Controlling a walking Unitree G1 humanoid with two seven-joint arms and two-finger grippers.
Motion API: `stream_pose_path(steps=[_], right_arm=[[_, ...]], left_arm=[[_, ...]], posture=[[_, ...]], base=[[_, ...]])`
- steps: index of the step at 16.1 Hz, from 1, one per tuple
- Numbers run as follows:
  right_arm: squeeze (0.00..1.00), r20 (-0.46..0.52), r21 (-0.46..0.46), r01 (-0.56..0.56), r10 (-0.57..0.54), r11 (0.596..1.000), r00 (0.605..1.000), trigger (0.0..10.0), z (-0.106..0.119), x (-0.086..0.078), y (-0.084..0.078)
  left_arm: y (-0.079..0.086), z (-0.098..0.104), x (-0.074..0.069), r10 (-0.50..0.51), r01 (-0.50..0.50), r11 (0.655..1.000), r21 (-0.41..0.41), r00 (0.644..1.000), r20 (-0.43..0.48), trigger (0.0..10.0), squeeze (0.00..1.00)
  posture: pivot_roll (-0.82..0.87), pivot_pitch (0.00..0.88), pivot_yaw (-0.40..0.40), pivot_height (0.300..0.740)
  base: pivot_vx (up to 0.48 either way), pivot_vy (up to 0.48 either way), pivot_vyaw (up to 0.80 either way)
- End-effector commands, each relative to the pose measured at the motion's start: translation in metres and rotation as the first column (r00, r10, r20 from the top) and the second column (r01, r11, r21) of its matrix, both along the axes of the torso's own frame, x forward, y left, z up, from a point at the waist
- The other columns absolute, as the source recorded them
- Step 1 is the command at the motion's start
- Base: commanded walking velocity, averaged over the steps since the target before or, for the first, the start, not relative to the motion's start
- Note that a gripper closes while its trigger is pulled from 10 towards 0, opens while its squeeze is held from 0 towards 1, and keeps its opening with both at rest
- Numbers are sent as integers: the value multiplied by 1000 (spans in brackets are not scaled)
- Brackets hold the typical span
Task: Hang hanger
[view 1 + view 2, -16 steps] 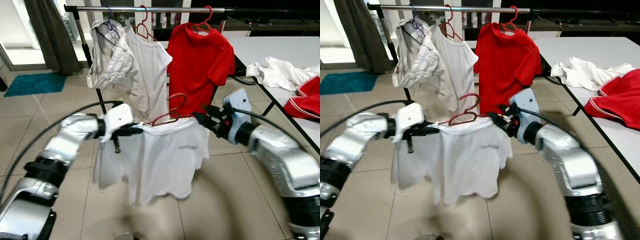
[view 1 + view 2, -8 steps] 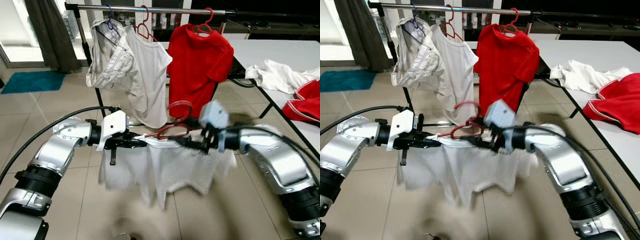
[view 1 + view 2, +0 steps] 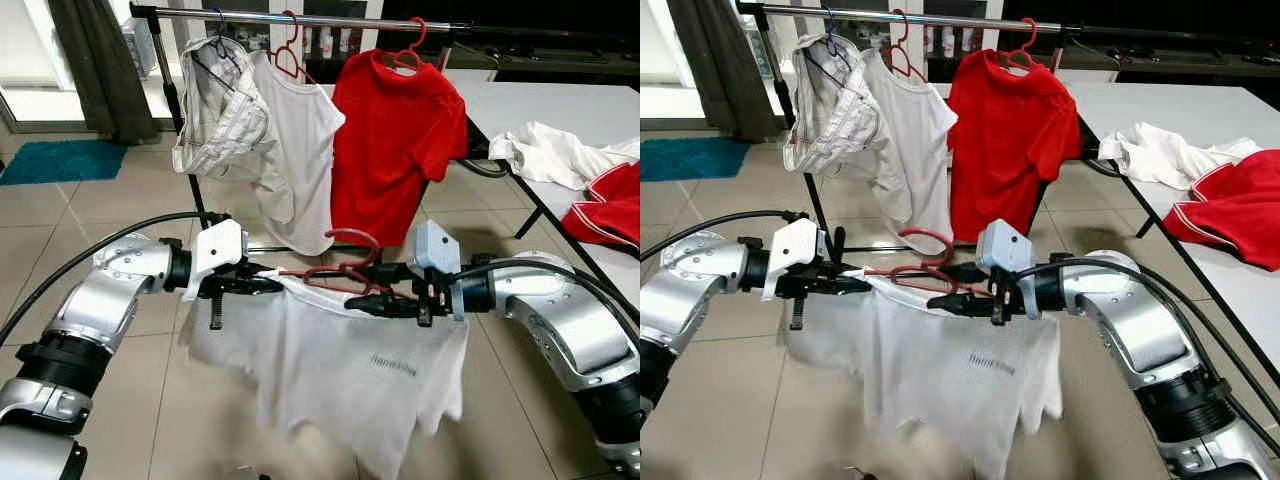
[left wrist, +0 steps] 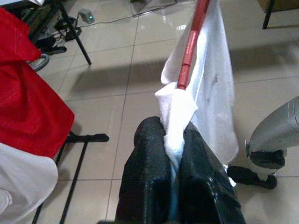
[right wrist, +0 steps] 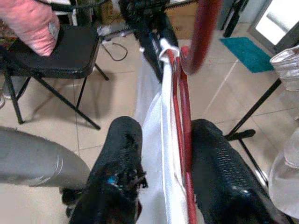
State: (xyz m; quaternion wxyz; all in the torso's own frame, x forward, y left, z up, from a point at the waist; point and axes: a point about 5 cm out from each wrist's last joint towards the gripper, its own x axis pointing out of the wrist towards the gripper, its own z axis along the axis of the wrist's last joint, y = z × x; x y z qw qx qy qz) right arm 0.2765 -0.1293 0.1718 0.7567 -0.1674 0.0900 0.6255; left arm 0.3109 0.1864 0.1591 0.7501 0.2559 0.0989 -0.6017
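Nearest: red hanger (image 3: pixel 335 272) carrying a white T-shirt (image 3: pixel 345 355), held roughly level between both arms, low in front of the robot over the tiled floor (image 3: pixel 130 330).

Left gripper (image 3: pixel 262 284): jaws closed on the left shoulder of the shirt, fabric bunched over the hanger's end; the left wrist view shows white cloth pinched between the two black fingers (image 4: pixel 145 186) with the red bar running away from them.

Right gripper (image 3: pixel 362 302): jaws set either side of the hanger's bar and the shirt's edge near the other shoulder. In the right wrist view a gap shows beside the bar, so I cannot tell whether they clamp it.

Handling (judgement): hanger is thin, stiff and light; shirt is soft, limp and likely to slide along the bar if tilted. Cloth-only grip may slip. Better hold: on the bar itself, close under the hook (image 3: pixel 352 240), keeping the hook upright and free.

Farther: clothes rail (image 3: pixel 300 19) with a striped garment (image 3: pixel 215 110), a white shirt (image 3: pixel 305 150) and a red T-shirt (image 3: pixel 395 130) on hangers. Free rail lies between the white shirt and the red one. Tabletop (image 3: pixel 545 105) to the right carries loose clothes (image 3: pixel 560 150).
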Motion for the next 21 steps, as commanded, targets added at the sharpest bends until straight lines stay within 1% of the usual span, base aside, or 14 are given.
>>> stream_pose_path(steps=[1,3,8,11,13,14,15,16,17,19,20,21], right_arm=[[0,-10,-25,-22,21,999,1000,0,-3,-2,0],[0,-7,-41,-7,7,999,1000,0,-7,-1,1],[0,-18,-29,-9,9,1000,1000,0,-9,-2,9],[0,-25,-28,-5,5,1000,1000,0,-10,-2,8],[0,-24,-29,2,-3,1000,1000,0,-9,-1,6],[0,-21,-27,11,-11,1000,1000,0,-8,0,4],[0,-18,-27,16,-16,1000,1000,0,-7,0,3],[0,-20,-25,44,-45,999,999,0,-7,2,0],[0,-49,2,53,-53,999,997,0,-6,1,0],[0,-45,-10,55,-56,998,997,0,-9,0,-1],[0,-42,-11,58,-58,998,997,0,-10,0,-1],[0,-51,17,49,-49,999,998,0,-9,-2,0]], left_arm=[[3,16,3,14,-11,999,-43,999,50,0,0],[2,17,3,8,-6,999,-49,999,49,0,0],[-3,25,3,-14,18,995,-100,999,44,0,0],[-3,28,4,-9,14,992,-127,999,39,0,0],[-1,28,5,-5,9,993,-121,999,34,0,0],[2,31,8,36,-27,991,-130,997,67,4627,0],[2,33,7,25,-17,988,-152,998,49,10000,0],[4,36,7,18,-10,985,-174,999,42,10000,1000],[6,37,7,16,-8,983,-185,999,40,10000,1000],[8,39,3,-8,12,979,-201,1000,22,10000,1000],[9,39,2,-16,19,980,-198,1000,16,10000,1000],[12,38,-3,-34,32,984,-176,999,-8,10000,1000]], posture=[[-107,0,-47,740],[-105,0,-48,740],[-109,0,-46,740],[-113,0,-40,740],[-117,0,-35,740],[-117,0,-33,740],[-118,0,-33,740],[-117,0,-32,740],[-117,0,-30,740],[-114,0,-30,740],[-114,0,-29,740],[-112,0,-29,740]], base=[[0,0,0],[0,0,0],[0,0,0],[0,0,0],[0,0,0],[0,0,0],[0,0,0],[0,0,0],[0,0,0],[0,0,0],[0,0,0],[0,0,0]])
